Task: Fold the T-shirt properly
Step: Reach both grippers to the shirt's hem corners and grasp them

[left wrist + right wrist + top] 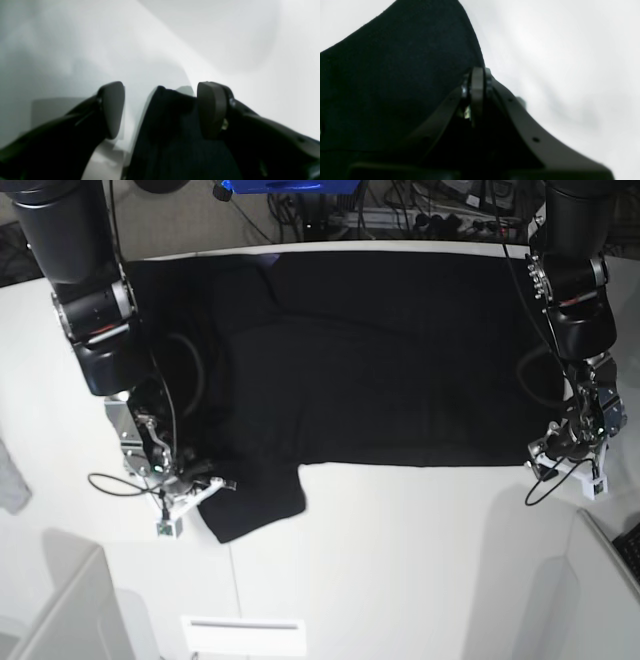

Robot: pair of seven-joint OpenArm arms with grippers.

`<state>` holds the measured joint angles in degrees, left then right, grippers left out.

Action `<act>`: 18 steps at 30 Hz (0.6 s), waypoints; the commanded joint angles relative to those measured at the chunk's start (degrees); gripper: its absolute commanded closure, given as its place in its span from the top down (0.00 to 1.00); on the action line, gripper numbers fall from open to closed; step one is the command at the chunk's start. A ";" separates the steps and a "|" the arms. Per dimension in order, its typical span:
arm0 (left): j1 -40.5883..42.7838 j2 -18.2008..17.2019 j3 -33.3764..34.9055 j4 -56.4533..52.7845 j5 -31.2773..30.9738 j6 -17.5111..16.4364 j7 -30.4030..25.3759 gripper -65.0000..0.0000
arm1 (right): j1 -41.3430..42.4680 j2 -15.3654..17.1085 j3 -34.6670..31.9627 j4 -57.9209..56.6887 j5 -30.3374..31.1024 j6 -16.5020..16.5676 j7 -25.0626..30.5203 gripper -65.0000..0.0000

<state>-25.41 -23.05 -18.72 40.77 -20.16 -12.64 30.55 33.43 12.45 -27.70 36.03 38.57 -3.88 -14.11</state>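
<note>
Cloth is what I am dealing with: the T-shirt (380, 350) lies spread plain side up across the far half of the white table (400, 580), body running wide from side to side, one sleeve (255, 505) poking toward the near edge on the side of my right arm. It looks soft and limp, light enough to lift by a pinch, and it will sag and drag wherever I do not support it; black on black also hides its creases from me.

My right gripper (476, 96) is pressed together at the sleeve's outer edge, the dark fabric filling the view beside it, but I cannot tell whether any cloth sits between the pads.

My left gripper (160, 110) is spread, and the T-shirt's hem corner lies flat below the pads, touching neither of them. Nothing is pinched there yet.

I judge the corners and hem to be the right places to take hold: a seam gives a thicker, less slippery bite than a single layer in the middle. With both ends gripped evenly, the cloth should carry over without bunching; an uneven lift would likely skew the fold.
</note>
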 commanded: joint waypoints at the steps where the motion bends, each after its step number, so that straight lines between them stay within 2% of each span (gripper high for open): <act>1: -0.83 -0.29 -0.14 -0.20 -0.36 -0.23 1.06 0.67 | 0.90 0.61 0.14 0.32 -0.02 0.06 -1.76 0.00; 4: -0.57 -0.03 -0.14 -0.64 -0.36 -0.41 1.06 0.66 | 0.90 0.70 0.14 0.32 -0.02 0.06 -1.76 0.00; 6: -0.39 0.15 -0.14 -0.55 -0.36 -0.41 1.06 0.56 | 0.90 0.70 0.14 0.32 0.07 0.06 -1.76 0.00; 8: -0.31 0.23 -0.05 -0.73 -0.36 -0.50 1.06 0.36 | 0.90 0.70 0.23 0.32 0.07 -0.03 -1.58 0.00; 10: -0.22 0.94 -0.05 -0.73 -0.36 -0.50 1.06 0.10 | 0.90 0.70 0.23 0.32 0.07 -0.03 -1.50 0.00; 11: -0.22 1.20 -0.05 -0.73 -0.36 -0.50 1.06 0.00 | 0.90 0.78 0.23 0.32 0.07 -0.03 -1.41 0.00; 18: -0.22 1.11 -0.05 -0.38 -0.36 -0.50 1.06 0.00 | 0.90 0.87 0.23 0.76 -0.02 -0.03 -1.14 0.00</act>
<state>-25.17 -21.45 -18.92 40.16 -21.04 -12.93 29.12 33.30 12.67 -27.70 36.36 38.59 -3.79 -14.09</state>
